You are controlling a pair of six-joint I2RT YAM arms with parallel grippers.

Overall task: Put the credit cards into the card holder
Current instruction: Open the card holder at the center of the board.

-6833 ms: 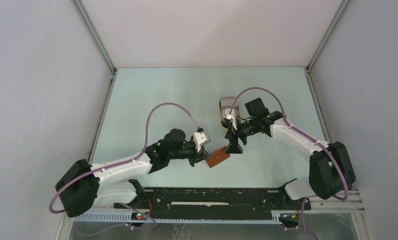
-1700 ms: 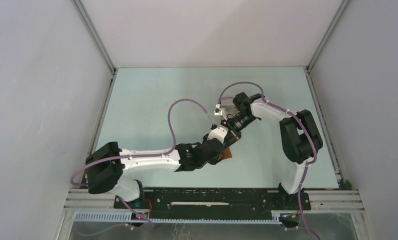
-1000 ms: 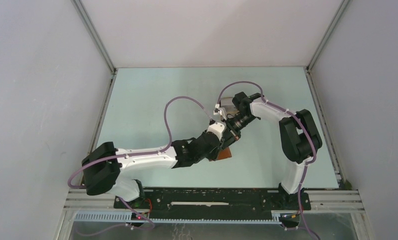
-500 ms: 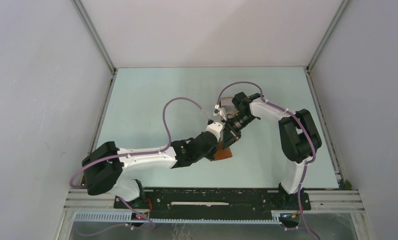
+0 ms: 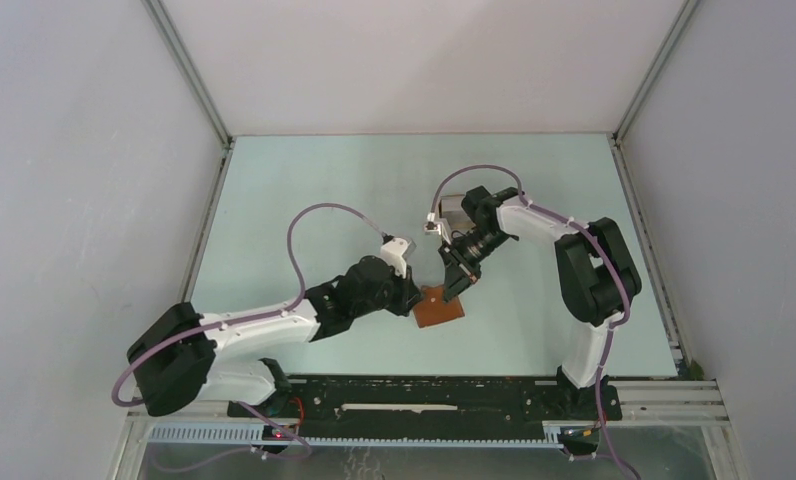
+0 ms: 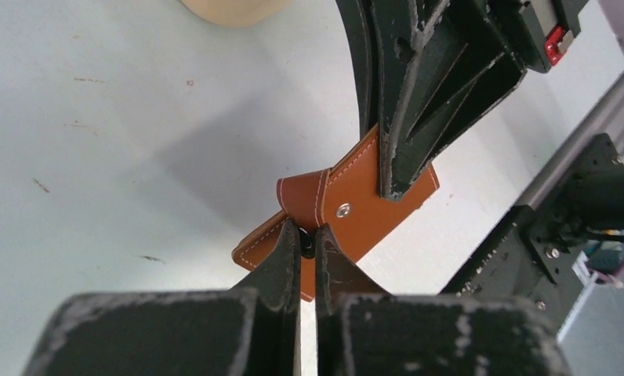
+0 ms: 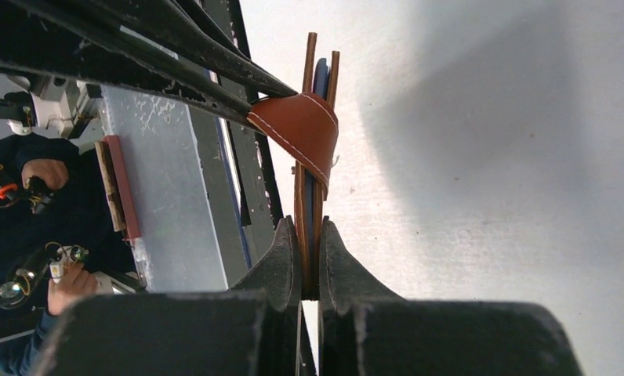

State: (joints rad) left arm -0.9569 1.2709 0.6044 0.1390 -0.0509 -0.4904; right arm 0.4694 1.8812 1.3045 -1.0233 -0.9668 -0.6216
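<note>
The reddish-brown card holder (image 5: 442,311) is held just above the table's middle, between both arms. My left gripper (image 5: 414,299) is shut on its curled snap flap (image 6: 302,197), seen close up in the left wrist view. My right gripper (image 7: 309,262) is shut on the holder's body (image 7: 302,192) from the far side, pressing both leather walls together. A dark blue credit card's edge (image 7: 321,78) shows between those walls. In the left wrist view the right gripper's fingers (image 6: 407,133) come down onto the holder (image 6: 371,213). The other credit cards are hidden.
The tan oval tray (image 5: 451,203) lies behind the right wrist, mostly covered by that arm, and its rim (image 6: 230,8) shows at the top of the left wrist view. The black base rail (image 5: 424,400) runs along the near edge.
The left gripper has shut on the holder's flap. The left arm has drawn back to the left, uncovering more of the holder. The right arm has barely moved.
</note>
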